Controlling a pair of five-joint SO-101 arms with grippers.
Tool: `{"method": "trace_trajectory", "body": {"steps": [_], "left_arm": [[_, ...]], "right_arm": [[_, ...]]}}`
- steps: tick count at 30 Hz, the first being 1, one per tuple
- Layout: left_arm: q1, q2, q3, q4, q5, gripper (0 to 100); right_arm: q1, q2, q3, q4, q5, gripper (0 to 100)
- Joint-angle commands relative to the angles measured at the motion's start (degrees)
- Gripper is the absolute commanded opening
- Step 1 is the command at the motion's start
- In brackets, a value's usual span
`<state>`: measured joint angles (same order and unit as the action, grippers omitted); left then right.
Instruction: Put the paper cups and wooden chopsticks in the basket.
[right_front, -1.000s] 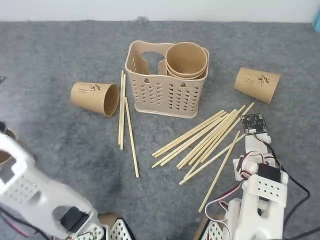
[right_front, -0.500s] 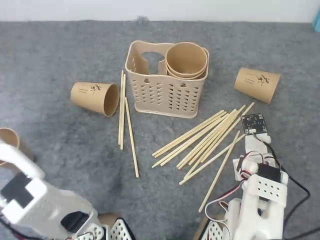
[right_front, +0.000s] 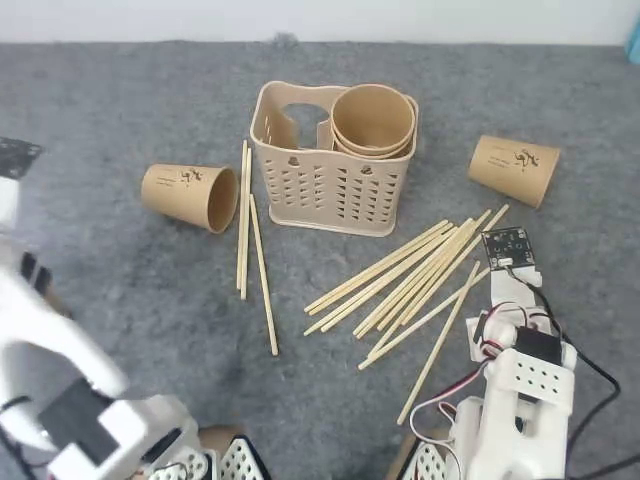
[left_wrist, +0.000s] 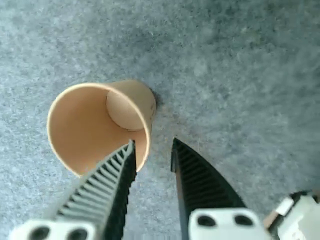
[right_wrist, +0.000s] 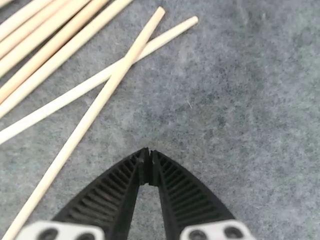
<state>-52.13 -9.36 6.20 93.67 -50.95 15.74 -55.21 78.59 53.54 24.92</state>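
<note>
A paper cup stands upright on the grey carpet. My left gripper hangs open over its rim, one finger above the cup's mouth and the other outside its wall. The beige basket holds stacked cups. One cup lies on its side left of the basket, another to its right. Three chopsticks lie beside the left cup, and several chopsticks are fanned out in front of the basket. My right gripper is shut and holds nothing, just off two chopstick ends.
The left arm stands along the carpet's left edge. The right arm sits at the front right, beside the chopstick pile. Bare carpet lies in front of the basket, between the two groups of chopsticks.
The left arm has swung farther out along the left edge and now covers the upright cup that showed there half a second ago. The right arm has kept still.
</note>
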Motion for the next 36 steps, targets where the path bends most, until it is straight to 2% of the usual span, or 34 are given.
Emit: {"method": "trace_trajectory", "body": {"steps": [1, 8, 15, 20, 22, 24, 29, 34, 36], "left_arm": [[0.7, -6.6, 8.0, -9.1, 1.0, 11], [-1.1, -12.5, 22.0, -24.1, 3.6, 11], [-1.1, -12.7, 31.0, -32.7, 4.0, 11], [-0.9, -12.7, 36.7, -40.6, 12.1, 11], [-0.8, -12.7, 37.7, -42.5, 14.2, 7], [-0.8, -12.7, 37.6, -42.5, 14.6, 0], [-0.7, -13.3, 36.3, -40.5, 14.8, 1], [0.2, -13.3, 26.8, -28.4, 15.0, 1], [0.9, -13.3, 21.9, -22.4, 17.4, 1]], "right_arm": [[-0.5, -1.3, -0.3, 0.3, 0.6, 0.8], [-0.6, -1.3, -0.3, 0.3, 0.6, 0.8], [-0.6, -1.3, -0.3, 0.3, 0.6, 0.8], [-0.5, -1.3, -0.3, 0.3, 0.6, 0.8], [-0.5, -1.3, -0.3, 0.3, 0.6, 0.8], [-0.4, -1.3, -0.3, 0.3, 0.5, 0.8], [-0.4, -1.3, -0.3, 0.3, 0.4, 0.8], [-0.3, -1.3, -0.3, 0.3, 0.3, 0.8], [-0.3, -1.3, -0.3, 0.3, 0.3, 0.8]]}}
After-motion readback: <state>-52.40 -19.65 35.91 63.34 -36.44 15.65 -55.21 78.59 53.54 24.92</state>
